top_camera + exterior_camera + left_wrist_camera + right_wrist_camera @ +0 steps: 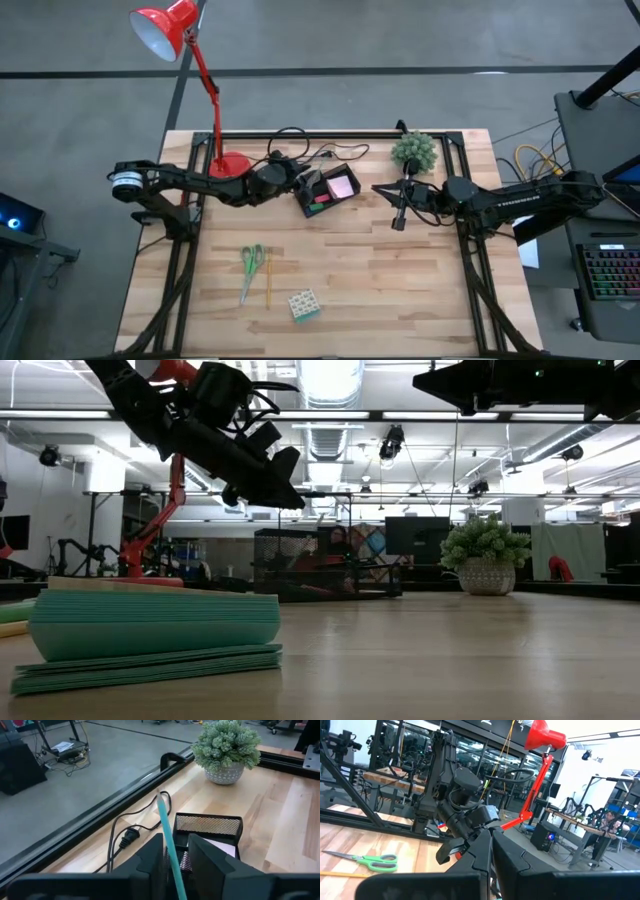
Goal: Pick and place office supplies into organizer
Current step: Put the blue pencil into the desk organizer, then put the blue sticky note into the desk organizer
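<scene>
The black mesh organizer [328,190] sits near the table's far edge and holds a pink sticky-note pad [342,186] and green and pink erasers [320,201]. My left gripper [303,181] hovers at its left end, opening around a teal pen [167,835]. In the low view that gripper [272,478] slants down above the organizer [325,575]. My right gripper [399,218] is shut on nothing, right of the organizer. Green-handled scissors [251,265], a yellow pencil [268,282] and a teal stack of notes lie flat on the near half of the table. My left gripper has the teal pen's shaft [174,862] between its two fingers [150,857]. The pen runs along the fingers, not across them. Its free end [161,800] sticks out well past the fingertips. It is lifted clear, above the organizer's mesh wall [207,825].
A red desk lamp stands on its round base [231,165] left of the organizer, with its black cord [125,837] lying behind it. A small potted plant [414,151] stands right of it. The teal stack of notes fills the low view's left foreground. Bare wood lies at the table's centre and right.
</scene>
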